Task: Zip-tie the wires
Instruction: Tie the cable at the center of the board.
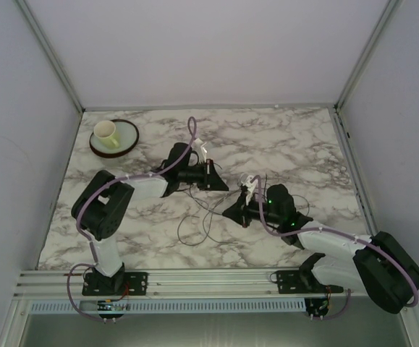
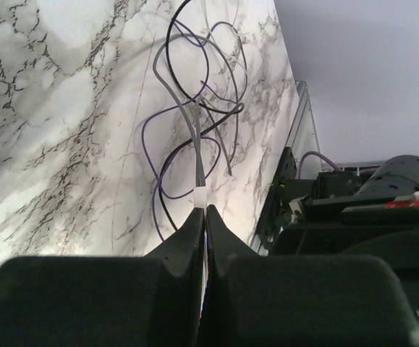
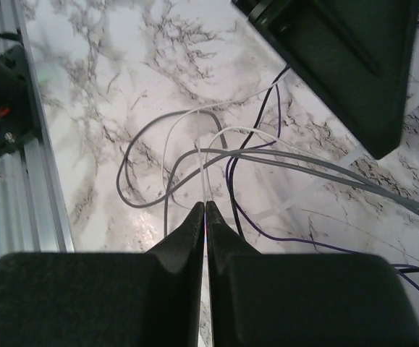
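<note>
Barely started — left fingers and right fingers each pinch shut on the wires, bundle loose mid-worktop, nothing cinched.

1. Beneath your left claw and right claw lies a white, grey-veined marble tabletop.
2. Plain pale walls stand beyond the claws and on either side.
3. An aluminium rail runs behind them.
4. The light is soft, perhaps from overhead.
</note>
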{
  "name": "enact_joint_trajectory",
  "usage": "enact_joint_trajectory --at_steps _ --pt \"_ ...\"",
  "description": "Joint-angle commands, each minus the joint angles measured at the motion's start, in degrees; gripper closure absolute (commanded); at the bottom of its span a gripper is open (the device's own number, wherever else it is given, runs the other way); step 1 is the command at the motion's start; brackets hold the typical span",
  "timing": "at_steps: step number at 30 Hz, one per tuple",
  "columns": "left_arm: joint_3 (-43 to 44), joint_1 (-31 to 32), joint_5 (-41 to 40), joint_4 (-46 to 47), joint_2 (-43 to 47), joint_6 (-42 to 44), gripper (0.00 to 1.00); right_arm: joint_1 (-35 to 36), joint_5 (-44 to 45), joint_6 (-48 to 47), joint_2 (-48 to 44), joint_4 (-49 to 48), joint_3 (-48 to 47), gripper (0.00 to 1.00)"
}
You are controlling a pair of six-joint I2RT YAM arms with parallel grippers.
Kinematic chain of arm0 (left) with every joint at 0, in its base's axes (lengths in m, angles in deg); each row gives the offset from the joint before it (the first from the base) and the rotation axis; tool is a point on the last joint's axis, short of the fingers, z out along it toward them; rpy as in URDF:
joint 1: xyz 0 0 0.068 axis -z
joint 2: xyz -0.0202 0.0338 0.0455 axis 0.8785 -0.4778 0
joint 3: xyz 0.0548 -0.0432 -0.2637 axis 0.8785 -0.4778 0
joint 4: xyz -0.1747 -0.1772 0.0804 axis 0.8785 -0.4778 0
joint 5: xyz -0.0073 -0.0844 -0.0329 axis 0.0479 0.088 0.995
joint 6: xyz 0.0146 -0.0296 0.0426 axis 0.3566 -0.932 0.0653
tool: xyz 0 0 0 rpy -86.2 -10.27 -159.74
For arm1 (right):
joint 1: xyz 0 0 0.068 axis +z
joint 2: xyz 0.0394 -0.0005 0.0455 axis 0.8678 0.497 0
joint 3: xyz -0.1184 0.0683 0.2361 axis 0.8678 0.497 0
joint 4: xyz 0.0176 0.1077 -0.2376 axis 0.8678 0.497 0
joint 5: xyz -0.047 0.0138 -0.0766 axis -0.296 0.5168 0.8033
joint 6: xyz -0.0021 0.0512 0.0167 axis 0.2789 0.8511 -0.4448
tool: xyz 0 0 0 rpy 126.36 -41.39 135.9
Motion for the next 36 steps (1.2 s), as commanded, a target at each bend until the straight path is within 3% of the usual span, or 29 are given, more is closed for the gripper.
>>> enact_joint_trajectory --at_steps 1,21,36 --pt "-2.4 0.4 -2.1 5.0 2.1 2.1 1.00 -1.7 -2.3 7.1 -0.1 -5.2 -0.6 1.00" --pt "-4.5 1.6 -6.3 9.3 2.2 -3.1 1.00 -4.8 6.7 10.4 1.5 -0.3 -1.9 1.00" --pt "-8.1 1.6 -4.2 17.0 2.6 -5.9 1.00 -8.1 6.4 11.9 0.5 0.0 -0.8 1.00"
